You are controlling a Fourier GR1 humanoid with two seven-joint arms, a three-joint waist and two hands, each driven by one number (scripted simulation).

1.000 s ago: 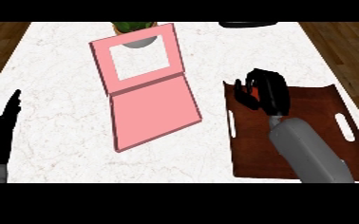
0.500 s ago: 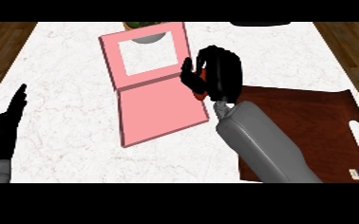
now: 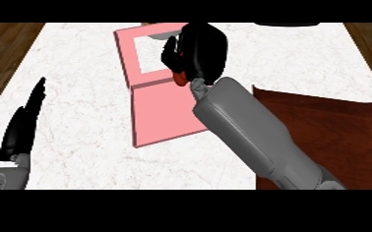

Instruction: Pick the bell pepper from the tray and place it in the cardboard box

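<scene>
My right hand hangs over the pink cardboard box, fingers curled round a red bell pepper, of which only a small patch shows under the palm. The hand covers the right part of the box's window. The dark brown tray lies at the right, partly behind my grey forearm. My left hand rests at the left edge with straight fingers pointing up.
The white marble counter runs under everything, with brown wooden floor showing at the upper corners. A dark object sits at the far edge, upper right. Something grey shows at the top of the box window.
My right hand has carried the pepper from the tray leftward and further away, and now sits over the pink box. The view has shifted, bringing the left hand further into view.
</scene>
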